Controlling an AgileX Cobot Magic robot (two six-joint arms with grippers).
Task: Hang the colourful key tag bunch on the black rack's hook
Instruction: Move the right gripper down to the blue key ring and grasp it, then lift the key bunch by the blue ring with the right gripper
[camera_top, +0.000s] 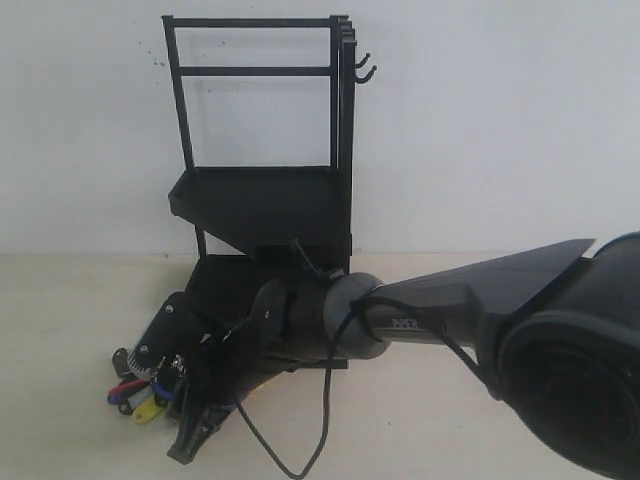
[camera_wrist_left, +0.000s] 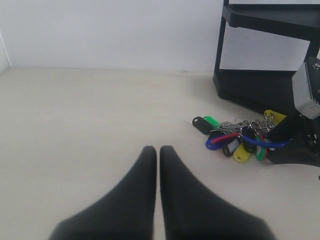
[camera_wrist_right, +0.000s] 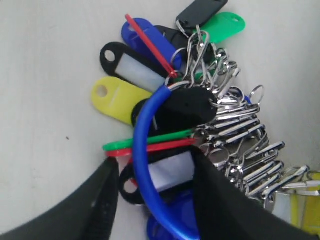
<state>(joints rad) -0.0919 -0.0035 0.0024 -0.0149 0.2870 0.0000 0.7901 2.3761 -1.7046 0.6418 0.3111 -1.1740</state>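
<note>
1. The colourful key tag bunch (camera_wrist_right: 165, 100) lies flat on the pale table (camera_top: 70, 300). Its yellow, green, red, blue and black tags are fanned out from a tangle of metal rings (camera_wrist_right: 240, 145), and a blue loop (camera_wrist_right: 141, 150) curves out of the cluster.
2. The right gripper (camera_wrist_right: 155, 165) is down over the bunch with its jaws partly apart. One of its fingers (camera_wrist_right: 100, 210) stands on each side of the blue loop, and a white-labelled tag lies in the gap. The loop does not look pinched.
3. From the exterior view, the bunch sits near the foot of the black rack (camera_top: 260, 200), just off its lower left corner. It is far below the small hooks (camera_top: 365, 68) that stick out at the top of the right-hand post.
4. The right arm (camera_top: 450, 310) reaches in from the right, crossing in front of the rack's lower shelf.
5. The left gripper (camera_wrist_left: 158, 149) hangs over open table, well apart from the bunch, with its two fingers closed together.
</note>
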